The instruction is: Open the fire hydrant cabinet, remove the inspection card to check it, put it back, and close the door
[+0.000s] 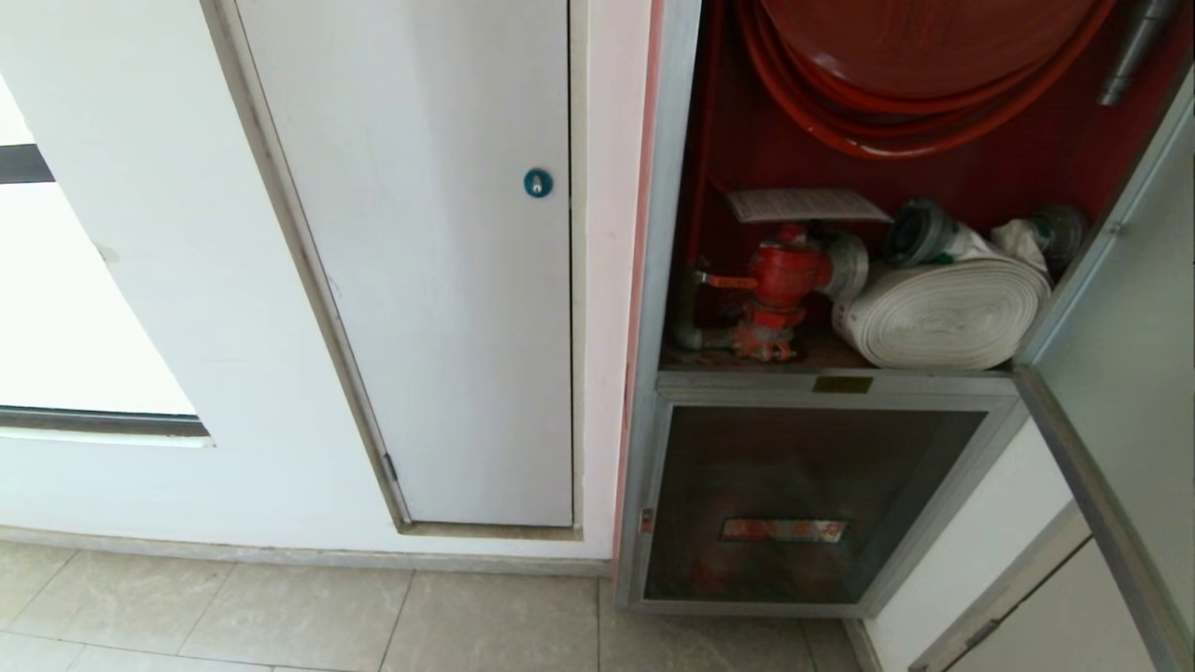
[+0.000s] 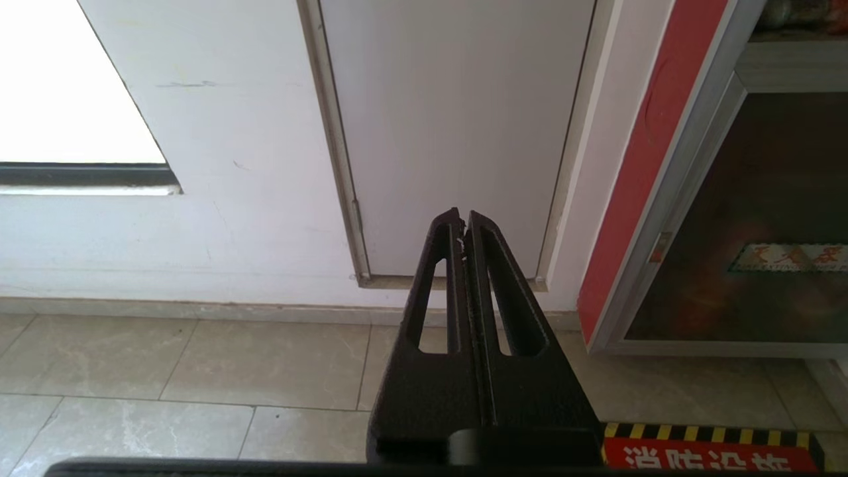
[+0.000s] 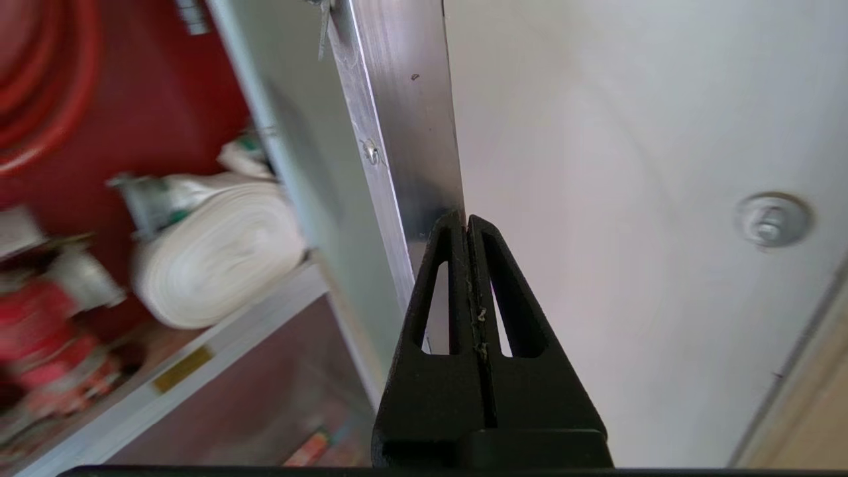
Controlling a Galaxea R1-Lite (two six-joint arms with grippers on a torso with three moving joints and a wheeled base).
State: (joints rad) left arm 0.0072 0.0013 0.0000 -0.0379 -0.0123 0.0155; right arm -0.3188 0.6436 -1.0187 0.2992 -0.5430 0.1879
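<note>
The fire hydrant cabinet [image 1: 665,233] stands open, showing its red interior, red hose reel [image 1: 915,56], red valve [image 1: 780,275] and white rolled hose [image 1: 943,313]. The inspection card [image 1: 808,203], a pale flat sheet, rests above the valve. The door [image 1: 1120,355] is swung out to the right. Neither arm shows in the head view. In the right wrist view my right gripper [image 3: 466,222] is shut and empty, its tips against the door's silver frame [image 3: 404,99]. My left gripper [image 2: 462,215] is shut and empty, low by the floor, pointing at the white panel's foot.
A white panel with a blue round lock [image 1: 537,183] lies left of the cabinet. Below the open compartment is a smaller dark glass panel [image 1: 794,504]. Beige floor tiles [image 1: 280,607] run along the wall. A red sign with a hazard stripe [image 2: 709,454] lies near the left gripper.
</note>
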